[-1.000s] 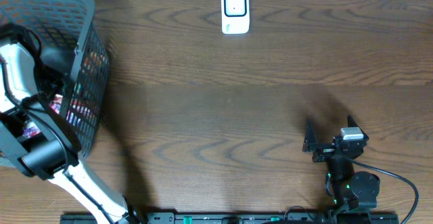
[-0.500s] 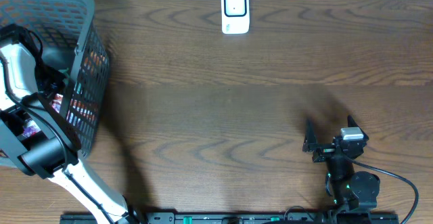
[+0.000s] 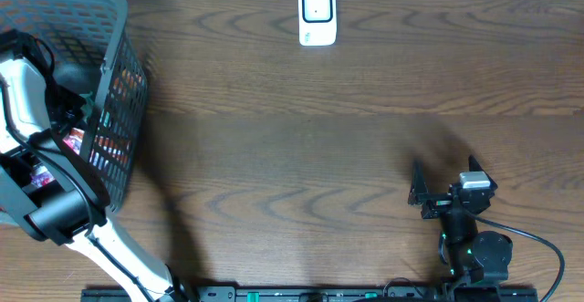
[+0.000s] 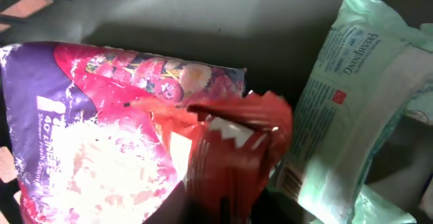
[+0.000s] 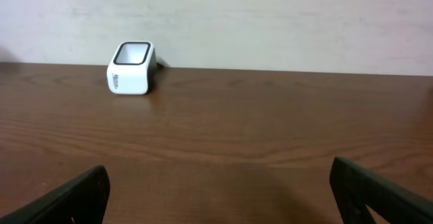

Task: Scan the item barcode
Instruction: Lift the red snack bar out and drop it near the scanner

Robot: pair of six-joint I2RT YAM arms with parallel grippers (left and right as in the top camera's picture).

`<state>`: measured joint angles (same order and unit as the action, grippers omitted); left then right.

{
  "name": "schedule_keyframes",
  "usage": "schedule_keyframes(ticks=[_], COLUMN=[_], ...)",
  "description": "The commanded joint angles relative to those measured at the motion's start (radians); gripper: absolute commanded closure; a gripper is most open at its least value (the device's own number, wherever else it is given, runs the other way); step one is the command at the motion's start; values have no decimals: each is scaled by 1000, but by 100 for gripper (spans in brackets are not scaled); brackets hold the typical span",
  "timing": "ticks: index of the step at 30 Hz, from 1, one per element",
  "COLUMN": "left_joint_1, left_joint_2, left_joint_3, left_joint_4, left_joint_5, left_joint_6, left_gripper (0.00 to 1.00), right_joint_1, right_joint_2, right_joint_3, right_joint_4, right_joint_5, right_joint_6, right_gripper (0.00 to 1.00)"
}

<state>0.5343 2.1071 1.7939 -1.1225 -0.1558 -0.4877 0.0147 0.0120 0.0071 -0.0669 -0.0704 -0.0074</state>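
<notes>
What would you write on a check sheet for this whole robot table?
Surface: brown wooden table, bare in the middle.
Job's things: white scanner at the far edge; red packet, purple bag and pale green pack inside the grey basket.
Clutter: nothing seen.
Claws: right claw open, empty; left claw down in the basket, hidden under the left arm, grip unclear.
Cables: black cable loops by the right arm's base.
Surroundings: plain pale wall behind.

The left arm [image 3: 20, 110] has white shells and black joints. The right arm [image 3: 467, 218] is black, with a grey block [image 3: 476, 185] beside the right gripper [image 5: 218, 170], and green lights [image 3: 458, 247] and a looping black cable [image 3: 547, 239] behind it.
</notes>
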Motion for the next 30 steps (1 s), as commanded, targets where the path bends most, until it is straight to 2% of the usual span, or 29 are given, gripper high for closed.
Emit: schedule_keyframes(ticks=[1,2,3,4,14,24,26,30], left_joint_1=[2,2,2,2,2,2,2,-10], left_joint_2=[-29,-29,-30,-30,-98,-454,-528,-652], left_joint_3=[24,24,24,24,36,41,41,41], left_joint_4=[-3,-3,-1,-1,-5,112,142,245], left_joint_5=[-10,-10,-13,-12,-12,-7,47,311], left_joint_6=[9,9,10,10,9,-17,-67,-154], left_gripper=[81,81,91,93,93,93,93,93], right_joint_1=[-7,-7,-7,-7,-7,-7,-7,-7], right_joint_2=[-6,-6,-6,-6,-6,-6,-6,-6], right_joint_3=[-2,-2,-2,-2,-2,-2,-2,-2], right_joint_4=[-4,-4,-4,-4,-4,-4,-4,-4], right_joint_5=[5,5,5,5,5,5,5,5], right_joint_6=[14,14,14,14,14,14,14,14], right_gripper=[1,1,1,1,1,1,1,1])
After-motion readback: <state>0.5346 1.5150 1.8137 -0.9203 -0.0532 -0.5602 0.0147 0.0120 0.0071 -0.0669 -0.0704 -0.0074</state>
